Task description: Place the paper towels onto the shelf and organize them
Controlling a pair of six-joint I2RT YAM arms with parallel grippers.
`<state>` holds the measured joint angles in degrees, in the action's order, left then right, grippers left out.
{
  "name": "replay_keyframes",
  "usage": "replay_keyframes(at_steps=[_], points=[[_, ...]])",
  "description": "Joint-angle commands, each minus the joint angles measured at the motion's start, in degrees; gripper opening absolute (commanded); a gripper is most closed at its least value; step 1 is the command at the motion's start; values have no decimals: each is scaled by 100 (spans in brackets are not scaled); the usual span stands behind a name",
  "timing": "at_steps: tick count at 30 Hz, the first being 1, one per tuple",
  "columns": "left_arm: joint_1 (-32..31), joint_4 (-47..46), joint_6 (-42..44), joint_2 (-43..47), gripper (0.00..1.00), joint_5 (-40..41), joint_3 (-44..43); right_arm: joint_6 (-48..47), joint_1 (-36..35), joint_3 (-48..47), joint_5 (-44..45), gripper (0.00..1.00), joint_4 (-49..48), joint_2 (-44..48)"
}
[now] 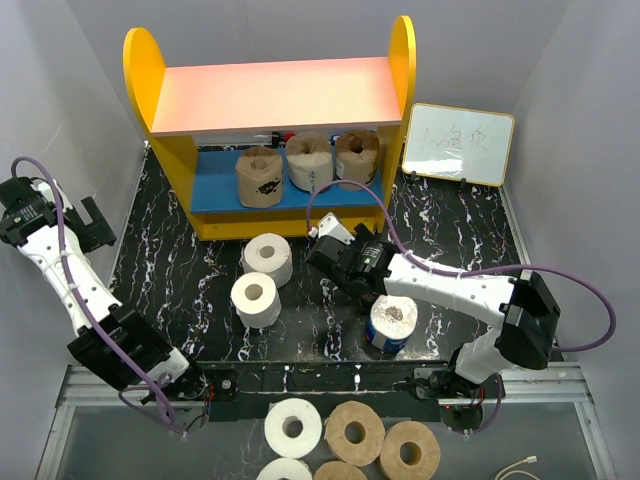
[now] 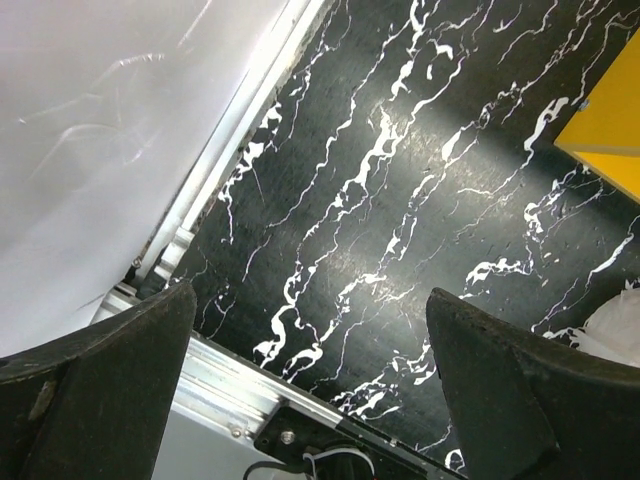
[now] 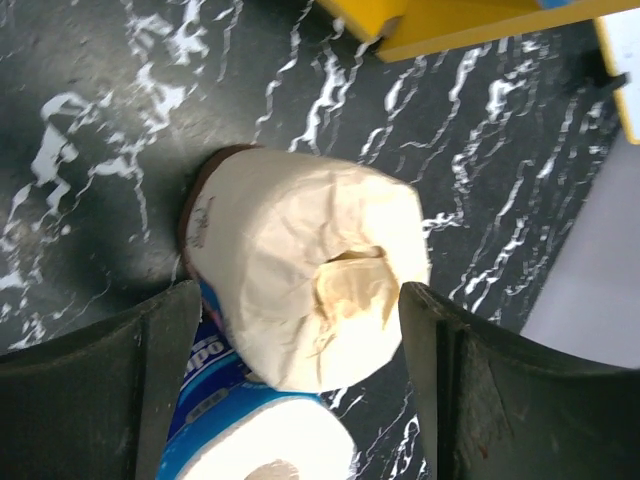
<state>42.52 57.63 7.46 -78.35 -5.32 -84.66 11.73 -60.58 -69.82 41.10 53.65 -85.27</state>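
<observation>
The shelf [image 1: 160, 75] stands at the back with three tan paper towel rolls [image 1: 309, 158] on its blue lower board. Two white rolls [image 1: 267, 257] [image 1: 256, 299] and a blue-wrapped roll [image 1: 392, 323] stand on the table. My right gripper [image 1: 345, 272] is open over a cream-wrapped roll [image 3: 300, 265], one finger on each side; the blue-wrapped roll [image 3: 250, 440] sits just beside it. The arm hides that cream roll in the top view. My left gripper [image 1: 97, 228] is open and empty by the left wall, its fingers [image 2: 120, 360] wide apart over bare table.
A small whiteboard [image 1: 460, 143] with writing leans at the back right. The shelf's yellow foot [image 3: 450, 25] is just beyond the cream roll. Several more white and tan rolls [image 1: 353, 432] lie below the table's front rail [image 1: 320, 378]. Grey walls close both sides.
</observation>
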Motion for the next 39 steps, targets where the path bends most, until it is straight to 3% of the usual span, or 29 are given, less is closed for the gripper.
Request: replay_keyframes(at_steps=[1, 14, 16, 19, 23, 24, 32, 39], points=[[18, -162, 114, 168, 98, -228, -166, -204, 11, 132, -848, 75, -320, -60], [19, -427, 20, -211, 98, -887, -76, -444, 412, 690, -923, 68, -653, -223], [17, -481, 5, -311, 98, -1041, -104, -443, 460, 801, -912, 63, -728, -163], [16, -448, -87, -495, 98, -1297, -219, -442, 503, 906, -943, 46, -849, -121], [18, -371, -160, -664, 98, -1650, -349, -437, 508, 830, -935, 5, -852, -213], [19, -360, -159, -682, 98, -1704, -371, -430, 504, 701, -960, 0, -768, -266], [17, -120, 193, -689, 98, -2068, -489, -580, 33, -1543, -721, 0, 547, -957], [19, 1, 268, -628, 98, -2070, -556, -1285, -147, -3457, -857, 0, 711, -1391]])
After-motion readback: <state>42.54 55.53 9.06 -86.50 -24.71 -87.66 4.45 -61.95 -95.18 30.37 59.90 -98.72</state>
